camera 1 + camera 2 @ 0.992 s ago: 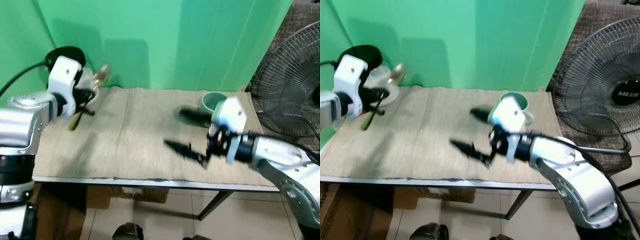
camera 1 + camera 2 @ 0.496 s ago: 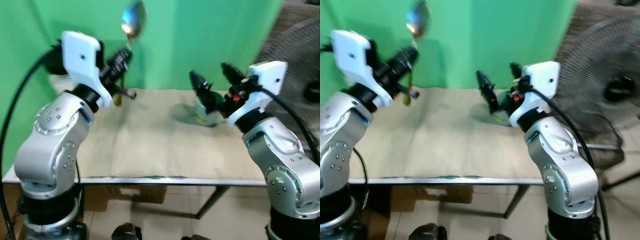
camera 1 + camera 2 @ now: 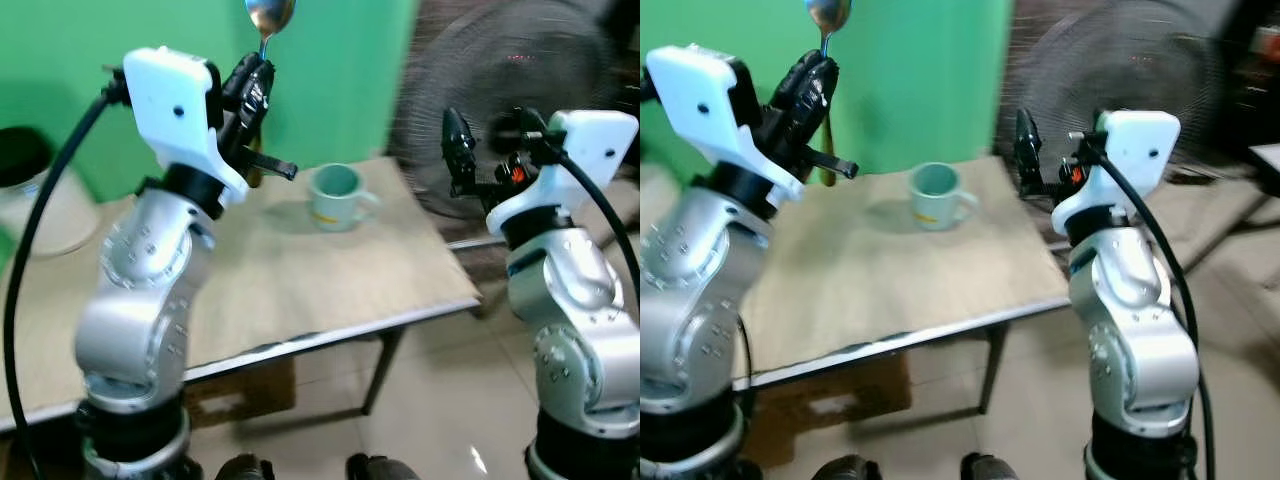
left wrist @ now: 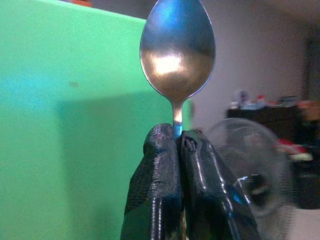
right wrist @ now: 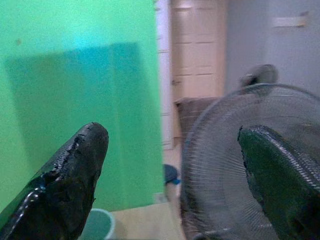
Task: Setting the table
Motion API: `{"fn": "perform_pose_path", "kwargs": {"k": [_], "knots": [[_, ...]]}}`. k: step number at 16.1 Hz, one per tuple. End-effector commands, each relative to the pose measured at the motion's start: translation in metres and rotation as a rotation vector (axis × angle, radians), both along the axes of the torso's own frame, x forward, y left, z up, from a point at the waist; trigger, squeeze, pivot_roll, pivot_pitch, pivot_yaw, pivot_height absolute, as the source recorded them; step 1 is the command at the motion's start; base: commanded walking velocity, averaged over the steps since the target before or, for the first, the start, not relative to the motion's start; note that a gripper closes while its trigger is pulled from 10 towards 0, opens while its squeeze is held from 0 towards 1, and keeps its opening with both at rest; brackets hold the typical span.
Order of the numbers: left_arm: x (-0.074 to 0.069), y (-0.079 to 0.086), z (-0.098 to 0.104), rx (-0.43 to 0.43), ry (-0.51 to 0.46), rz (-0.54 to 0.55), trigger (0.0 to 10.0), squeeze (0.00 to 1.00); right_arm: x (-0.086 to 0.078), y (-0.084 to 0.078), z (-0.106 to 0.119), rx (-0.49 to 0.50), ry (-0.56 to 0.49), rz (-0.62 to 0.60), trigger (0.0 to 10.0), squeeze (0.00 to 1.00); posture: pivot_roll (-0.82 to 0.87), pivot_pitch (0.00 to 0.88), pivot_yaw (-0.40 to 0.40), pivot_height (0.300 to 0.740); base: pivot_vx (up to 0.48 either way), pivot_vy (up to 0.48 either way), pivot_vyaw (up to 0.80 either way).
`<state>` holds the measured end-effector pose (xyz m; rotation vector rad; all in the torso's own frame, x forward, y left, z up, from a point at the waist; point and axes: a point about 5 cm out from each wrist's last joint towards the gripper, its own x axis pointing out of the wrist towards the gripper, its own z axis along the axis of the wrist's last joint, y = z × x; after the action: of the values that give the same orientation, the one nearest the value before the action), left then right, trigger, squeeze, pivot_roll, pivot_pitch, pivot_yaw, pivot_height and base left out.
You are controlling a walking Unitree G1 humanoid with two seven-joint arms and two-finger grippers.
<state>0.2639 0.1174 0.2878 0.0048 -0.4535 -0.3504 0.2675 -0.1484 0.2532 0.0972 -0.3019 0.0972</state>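
Here, 1 spoon (image 4: 177, 55) stands bowl-up, high above the bench (image 3: 300, 290), clamped in the raised left pincer (image 4: 178, 137). 1 green mug (image 3: 335, 196) sits on the bench. The right pincer (image 5: 175, 145) is lifted beside a fan (image 3: 500, 90), its 2 fingers (image 5: 75, 175) wide apart.

One spoon (image 4: 177, 55), one mug (image 3: 335, 196), one fan (image 5: 240, 165), one table (image 3: 330, 290).

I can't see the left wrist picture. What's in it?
A shiny metal spoon stands straight up, bowl on top, its thin handle pinched between the left gripper's two black fingers. Behind it are a green wall and a blurry fan.
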Motion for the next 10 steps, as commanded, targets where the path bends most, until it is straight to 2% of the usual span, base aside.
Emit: {"fn": "perform_pose_path", "kwargs": {"k": [1,3,4,5,6,8,10], "knots": [[-0.003,-0.003,0.0,-0.024,-0.009,-0.02,10.0,0.0,-0.004,-0.002,0.004,0.01,-0.041,-0.047,10.0,0.0,-0.01,0.0,0.025,0.74,0.0,0.0,-0.8],[0.0,-0.002,-0.021,-0.035,0.1,-0.036,10.0,0.0,-0.007,-0.007,-0.01,-0.015,0.033,-0.077,10.0,0.0,-0.02,0.0,0.027,0.74,0.0,0.0,-0.8],[0.001,0.0,-0.036,-0.006,0.134,-0.016,10.0,0.0,-0.009,-0.012,-0.02,-0.037,0.065,-0.086,10.0,0.0,-0.02,0.0,0.025,0.74,0.0,0.0,-0.8],[0.001,0.001,-0.04,0.004,0.144,-0.008,10.0,0.0,-0.01,-0.014,-0.022,-0.049,0.071,-0.086,10.0,0.0,-0.02,0.0,0.025,0.74,0.0,0.0,-0.8],[-0.003,0.005,-0.058,0.013,0.224,0.014,10.0,0.0,-0.011,-0.022,-0.023,-0.074,0.073,-0.104,10.0,0.0,-0.01,0.0,0.019,0.74,0.0,0.0,-0.8],[-0.009,0.012,-0.066,0.011,0.255,0.074,10.0,0.0,-0.012,-0.025,-0.025,-0.062,0.079,-0.129,10.0,0.0,-0.01,0.0,0.017,0.74,0.0,0.0,-0.8],[-0.012,0.009,-0.07,0.04,0.263,0.055,10.0,0.0,-0.016,-0.021,-0.036,-0.08,0.128,-0.122,10.0,0.0,-0.01,0.0,0.016,0.74,0.0,0.0,-0.8]]}}
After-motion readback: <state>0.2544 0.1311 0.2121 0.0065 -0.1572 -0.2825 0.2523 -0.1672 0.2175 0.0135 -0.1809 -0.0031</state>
